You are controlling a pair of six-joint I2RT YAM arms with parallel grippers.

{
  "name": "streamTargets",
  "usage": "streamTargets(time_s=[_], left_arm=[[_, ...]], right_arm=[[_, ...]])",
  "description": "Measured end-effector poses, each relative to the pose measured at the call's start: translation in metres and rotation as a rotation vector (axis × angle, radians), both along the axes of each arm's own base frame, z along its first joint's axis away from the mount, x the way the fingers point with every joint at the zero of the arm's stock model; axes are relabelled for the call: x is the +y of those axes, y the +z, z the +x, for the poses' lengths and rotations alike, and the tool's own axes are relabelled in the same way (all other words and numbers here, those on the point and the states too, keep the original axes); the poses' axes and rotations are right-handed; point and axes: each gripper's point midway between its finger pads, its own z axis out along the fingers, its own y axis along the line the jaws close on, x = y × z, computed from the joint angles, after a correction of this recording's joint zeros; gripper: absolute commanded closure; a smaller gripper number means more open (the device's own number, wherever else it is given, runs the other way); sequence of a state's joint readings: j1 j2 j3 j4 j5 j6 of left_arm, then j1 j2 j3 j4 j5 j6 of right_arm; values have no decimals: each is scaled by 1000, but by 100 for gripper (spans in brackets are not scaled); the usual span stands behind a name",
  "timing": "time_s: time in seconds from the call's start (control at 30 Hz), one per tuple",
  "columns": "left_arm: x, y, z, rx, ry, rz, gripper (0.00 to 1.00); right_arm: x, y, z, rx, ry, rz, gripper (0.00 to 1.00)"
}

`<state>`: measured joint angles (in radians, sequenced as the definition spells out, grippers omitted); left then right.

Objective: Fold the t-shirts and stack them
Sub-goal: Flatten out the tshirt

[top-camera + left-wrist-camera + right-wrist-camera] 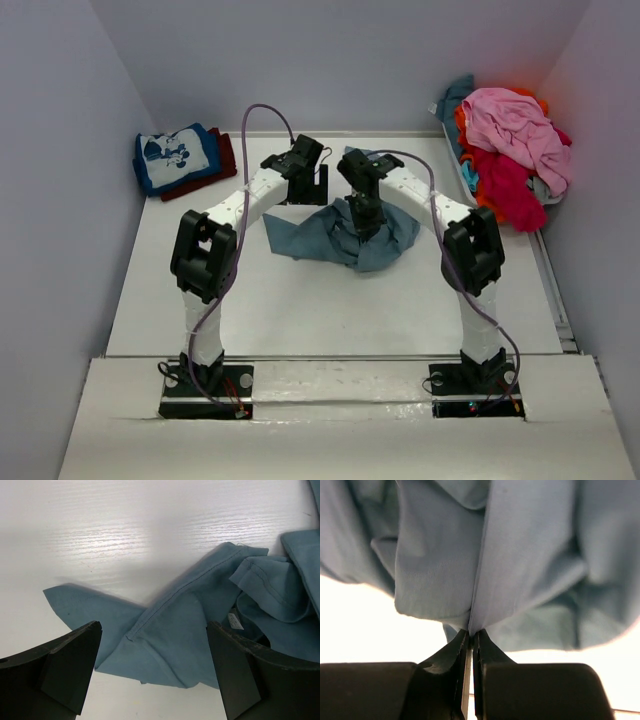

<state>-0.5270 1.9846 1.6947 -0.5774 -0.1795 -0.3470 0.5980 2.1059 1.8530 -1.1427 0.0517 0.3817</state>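
Note:
A crumpled slate-blue t-shirt (325, 240) lies in the middle of the table. My right gripper (366, 222) points down into it. In the right wrist view its jaws (471, 634) are shut on a pinched fold of the slate-blue cloth (520, 555). My left gripper (304, 187) hovers at the shirt's far left edge. Its fingers (75, 665) stand wide open above a hemmed flap of the shirt (175, 630), holding nothing. A folded blue t-shirt with white cartoon print (175, 157) rests on a dark red one (226, 160) at the back left.
A heap of unfolded t-shirts sits at the back right: pink (515, 122) on top, red (505, 188) below, with orange (462, 125) and teal (456, 97) showing behind. Grey walls close in the table on the left, back and right.

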Motion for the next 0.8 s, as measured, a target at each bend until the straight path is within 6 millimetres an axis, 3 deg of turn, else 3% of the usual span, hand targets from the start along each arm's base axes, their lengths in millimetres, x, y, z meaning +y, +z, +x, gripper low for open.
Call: streamTargets(time_s=[0.13, 0.3, 0.43, 0.5, 0.63, 0.8], left_arm=[[0, 0, 0, 0, -3, -1, 2], [-2, -1, 0, 2, -7, -6, 2], [-1, -8, -4, 17, -11, -6, 2], [0, -12, -7, 31, -13, -1, 2], [1, -15, -9, 39, -13, 2, 2], [1, -15, -9, 37, -13, 1, 2]], right_arm=[[-7, 52, 8, -119, -35, 13, 93], [-14, 153, 25, -382, -94, 101, 93], [-23, 219, 22, -547, -132, 174, 93], [-29, 243, 17, -607, -150, 198, 93], [-38, 267, 13, -681, -171, 220, 93], [-34, 276, 19, -708, -156, 218, 93]])
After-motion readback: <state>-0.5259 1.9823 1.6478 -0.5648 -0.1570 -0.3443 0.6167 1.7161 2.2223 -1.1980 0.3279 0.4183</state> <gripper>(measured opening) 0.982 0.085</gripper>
